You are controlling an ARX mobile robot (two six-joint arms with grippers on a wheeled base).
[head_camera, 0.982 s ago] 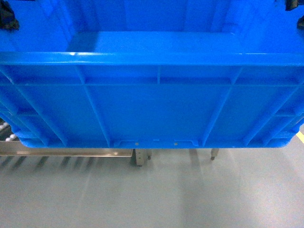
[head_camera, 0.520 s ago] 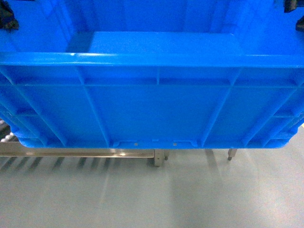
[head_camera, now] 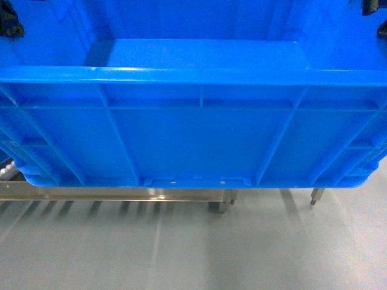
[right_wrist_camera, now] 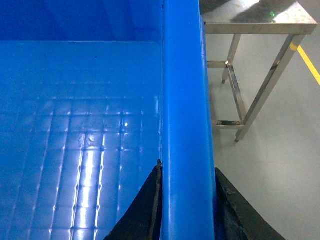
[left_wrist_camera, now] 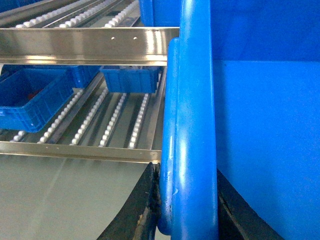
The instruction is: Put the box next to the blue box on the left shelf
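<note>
The box hangs level above the grey floor, long axis crosswise, open top up, before the left shelf front edge; left gripper and right gripper each clamp a side rim

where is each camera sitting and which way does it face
Head: on the robot, slanting down at the box wall; gripper bits in the top corners.
Left wrist: along the box's left rim toward the shelf; left gripper straddles the rim.
Right wrist: along the right rim; right gripper straddles it.
All share the box.
</note>
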